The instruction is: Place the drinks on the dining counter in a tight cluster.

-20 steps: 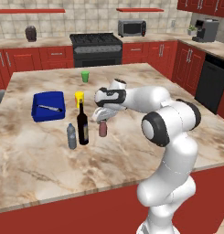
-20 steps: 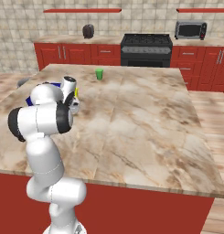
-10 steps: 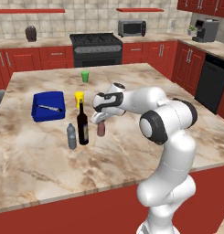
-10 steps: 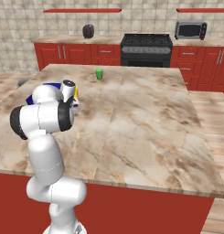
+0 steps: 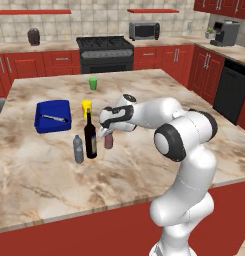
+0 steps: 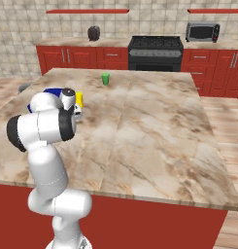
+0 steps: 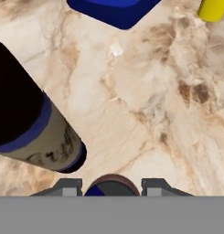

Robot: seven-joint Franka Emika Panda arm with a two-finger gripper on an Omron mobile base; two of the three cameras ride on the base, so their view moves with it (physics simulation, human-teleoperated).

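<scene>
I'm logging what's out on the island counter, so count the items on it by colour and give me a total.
Blue: 1, tray
Yellow: 1, cup
Green: 1, cup
Dark: 1, wine bottle
Grey: 1, plastic bottle
Maroon: 1, can
Total: 6

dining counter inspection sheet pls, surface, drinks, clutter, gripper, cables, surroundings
surface: dining counter, veined beige marble top, red sides
job's things: wine bottle upright; grey plastic bottle close on its left; maroon can close on its right, both bottles standing on the marble, the can held above it
clutter: blue tray with a utensil in it, yellow cup, green cup
grippers: gripper shut on the maroon can
cables: nothing seen
surroundings: stove, microwave, coffee machine, red cabinets
</scene>
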